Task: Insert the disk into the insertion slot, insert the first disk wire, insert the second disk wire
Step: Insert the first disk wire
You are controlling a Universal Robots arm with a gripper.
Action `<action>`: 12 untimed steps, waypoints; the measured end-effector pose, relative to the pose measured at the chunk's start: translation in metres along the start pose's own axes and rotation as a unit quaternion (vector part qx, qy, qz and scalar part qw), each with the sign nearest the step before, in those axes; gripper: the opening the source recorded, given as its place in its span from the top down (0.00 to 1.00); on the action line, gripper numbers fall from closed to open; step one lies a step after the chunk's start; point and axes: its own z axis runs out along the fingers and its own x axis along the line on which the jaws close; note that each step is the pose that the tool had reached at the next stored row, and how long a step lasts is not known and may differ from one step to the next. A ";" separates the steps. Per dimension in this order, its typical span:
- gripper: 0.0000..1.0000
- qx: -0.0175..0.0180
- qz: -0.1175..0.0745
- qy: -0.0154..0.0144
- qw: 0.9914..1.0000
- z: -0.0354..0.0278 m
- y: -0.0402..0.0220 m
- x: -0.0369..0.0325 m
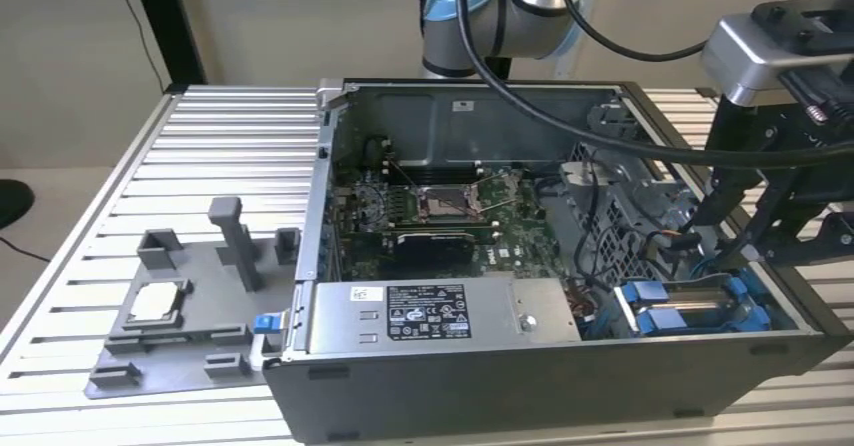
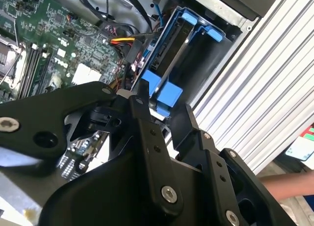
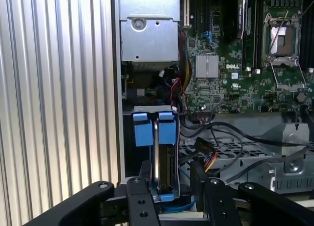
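The disk [image 3: 166, 162] stands on edge in its blue carrier [image 3: 154, 129], down inside the insertion slot [image 3: 128, 152] at the case's corner. In the exterior view the disk [image 1: 683, 311] lies low at the case's right end. My gripper [image 3: 170, 169] hovers over it, open, with both black fingers still well above the disk. In the second wrist view my gripper [image 2: 164, 106] hovers above the blue tabs [image 2: 162, 88]. A black connector on red, yellow and orange wires [image 3: 205, 156] hangs loose beside the disk. A thin blue cable [image 2: 159, 17] runs close by.
The silver power supply box [image 1: 427, 311] fills the case's near side, beside the green motherboard [image 1: 427, 206]. A grey fixture plate [image 1: 187, 306] with posts sits on the ribbed table at the exterior view's left. A person's arm [image 2: 289, 184] shows beyond the table edge.
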 end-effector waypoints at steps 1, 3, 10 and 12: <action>0.00 0.001 0.000 -0.001 1.000 0.0011 0.0001 -0.0011; 0.00 0.002 0.000 -0.002 1.000 0.0034 0.0003 -0.0042; 0.00 0.009 -0.001 -0.006 1.000 0.0102 0.0008 -0.0231; 0.00 0.013 -0.001 -0.006 1.000 0.0115 0.0006 -0.0282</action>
